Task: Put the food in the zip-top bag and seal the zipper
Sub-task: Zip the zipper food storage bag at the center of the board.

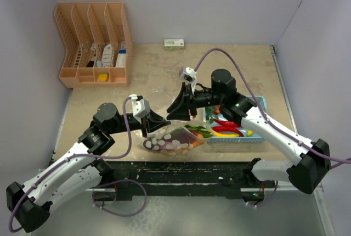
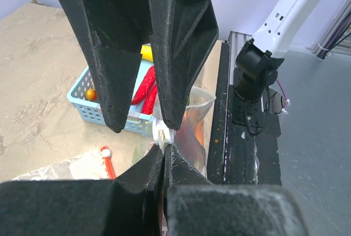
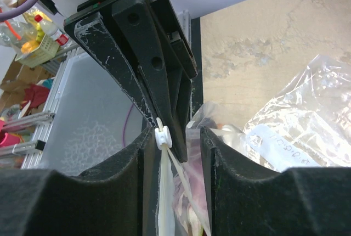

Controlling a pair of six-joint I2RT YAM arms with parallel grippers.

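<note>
Now the left gripper (image 2: 163,156) is pressed together on the mouth edge of the zip-top bag (image 1: 164,144), just beside the white slider (image 3: 160,136). The right gripper (image 3: 173,137) stands with jaws apart around that slider. Red chili peppers (image 1: 227,125) lie in the blue basket (image 1: 236,140) beside the bag.

Top external: fixed, high behind the arm bases, facing down over the whole bench (image 1: 230,66). Left wrist: close-range, on the left gripper (image 2: 163,156), facing rightward toward the basket (image 2: 88,101). Right wrist: close-range, on the right gripper (image 3: 175,137), facing leftward. Shared by all three: zip-top bag (image 1: 170,140) mouth, both pairs of jaws.
</note>
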